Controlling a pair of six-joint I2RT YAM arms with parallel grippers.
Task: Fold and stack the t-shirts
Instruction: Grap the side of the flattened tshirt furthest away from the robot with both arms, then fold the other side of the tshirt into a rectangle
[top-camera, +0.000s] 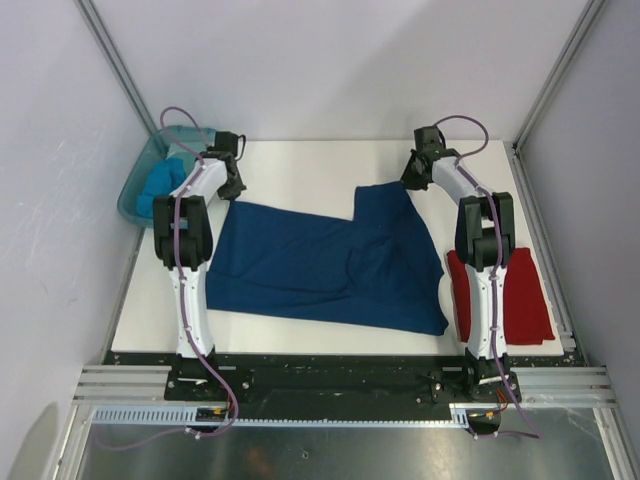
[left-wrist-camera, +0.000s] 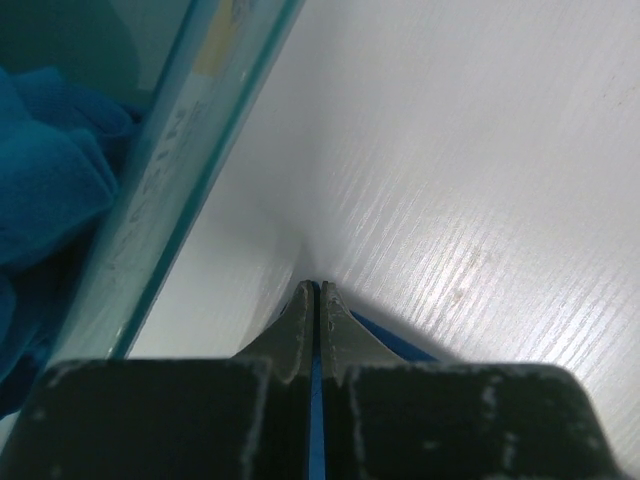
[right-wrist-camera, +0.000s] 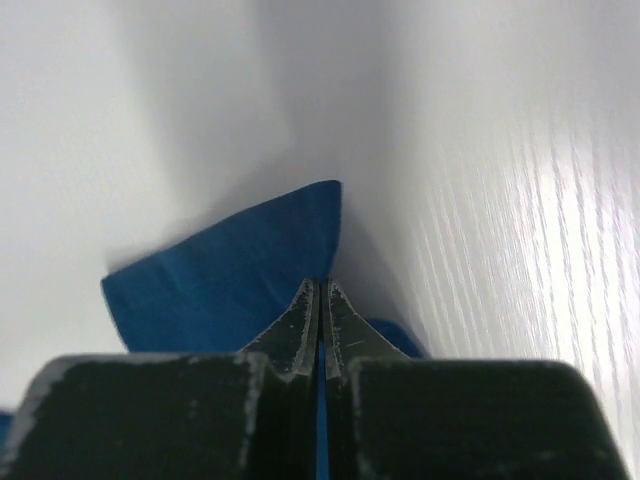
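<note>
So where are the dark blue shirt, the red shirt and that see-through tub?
navy t-shirt (top-camera: 320, 265): top view, middle of the spread cloth.
red t-shirt (top-camera: 527, 300): top view, its uncovered right half.
teal tub (top-camera: 135, 187): top view, its left wall.

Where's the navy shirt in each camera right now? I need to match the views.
Top external: navy shirt spread across the middle of the white tabletop, between the arms.
Left wrist: blue sliver at bottom centre, pinched in the shut left gripper.
Right wrist: blue flap at lower centre, pinched in the shut right gripper.
Shared landmark: the white tabletop.
</note>
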